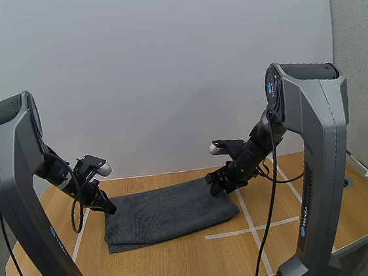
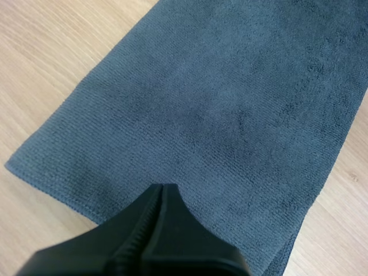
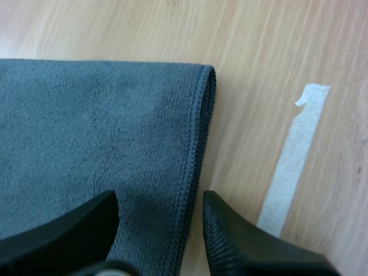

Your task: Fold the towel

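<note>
Hovering over left end of towel [image 1: 169,212]: left gripper [image 1: 105,204], fingers [image 2: 172,230] clenched together into one wedge, nothing between them. Towel dark grey, folded into long strip, flat on table [image 1: 184,266], left of centre, nearer far edge. Right gripper [image 1: 219,186] at towel's right end, jaws released, one finger either side of hemmed edge. White tape line [image 3: 293,155] just beside that edge.

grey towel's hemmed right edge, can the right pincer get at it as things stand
Probably yes: the open right pincer straddles the hem of the dark grey cloth towel, with nothing in between.
</note>
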You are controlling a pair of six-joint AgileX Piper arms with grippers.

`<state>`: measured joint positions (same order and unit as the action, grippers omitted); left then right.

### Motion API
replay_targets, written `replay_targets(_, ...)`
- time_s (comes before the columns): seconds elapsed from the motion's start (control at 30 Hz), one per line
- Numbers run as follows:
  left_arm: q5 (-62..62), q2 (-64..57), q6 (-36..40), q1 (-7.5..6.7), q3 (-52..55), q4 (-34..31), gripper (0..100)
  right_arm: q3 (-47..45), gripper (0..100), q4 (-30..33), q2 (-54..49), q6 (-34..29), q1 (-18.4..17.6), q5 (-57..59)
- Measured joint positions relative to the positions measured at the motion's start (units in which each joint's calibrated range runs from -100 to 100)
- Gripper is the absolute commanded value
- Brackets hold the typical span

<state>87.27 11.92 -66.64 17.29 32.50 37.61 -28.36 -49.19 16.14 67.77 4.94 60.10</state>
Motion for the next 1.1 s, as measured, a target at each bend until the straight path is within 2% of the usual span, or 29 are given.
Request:
replay_targets(0.5, -0.5, 1.0, 0.0, 0.00, -0.2, 0.0, 0, 1.0, 76, -4.5, 2.2, 1.3, 0.4, 8.1)
replay_targets(0.67, -4.0, 6.1, -0.1, 0.00, -0.3, -1.1, 0, 1.0, 76, -4.6, 2.4, 1.3, 0.4, 13.3)
replay_targets(0.9, -4.5, 6.7, -0.5, 0.00, -0.3, -1.2, 0, 1.0, 76, -4.6, 2.4, 1.3, 0.4, 13.7)
replay_targets(0.97, -5.1, 6.7, -0.8, -0.19, -0.3, -1.7, 0, 1.0, 75, -4.6, 2.4, 1.3, 0.4, 14.1)
replay_targets(1.0, -5.9, 6.7, -0.8, -1.28, -0.3, -2.0, 0, 1.0, 75, -4.6, 2.4, 1.3, 0.4, 15.3)
replay_targets(1.07, -6.9, 6.7, -0.8, -2.10, -0.3, -2.0, 0, 1.0, 70, -4.6, 2.4, 1.4, 0.4, 15.9)
replay_targets(1.1, -7.9, 6.7, -0.8, -3.00, -0.3, -2.0, 0, 1.0, 69, -4.6, 2.6, 1.3, 0.4, 16.6)
